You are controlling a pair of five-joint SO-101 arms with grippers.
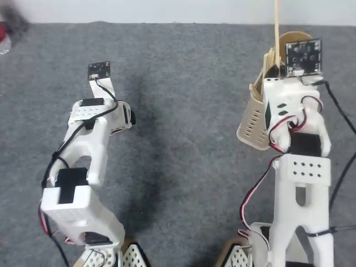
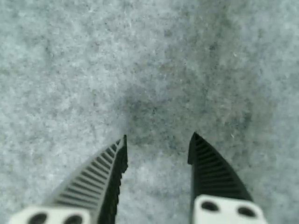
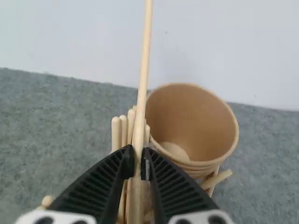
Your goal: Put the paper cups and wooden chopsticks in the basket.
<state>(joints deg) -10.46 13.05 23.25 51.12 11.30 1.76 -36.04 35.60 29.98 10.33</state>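
My right gripper [image 3: 137,156] is shut on a wooden chopstick [image 3: 144,70] that stands upright over the beige slotted basket [image 1: 253,125]. In the high view the same chopstick [image 1: 276,28] rises past the table's far edge. Stacked paper cups [image 3: 194,123] sit tilted in the basket, with several more chopsticks [image 3: 122,133] beside them under the gripper. One chopstick end [image 3: 217,179] pokes out of the basket's side. My left gripper [image 2: 159,140] is open and holds nothing, hanging over bare grey carpet at the table's left.
Grey carpet [image 1: 183,111] covers the table between the two arms. A pale wall [image 3: 224,42] runs behind the far edge. A blurred dark and red thing [image 1: 8,28] lies at the far left corner.
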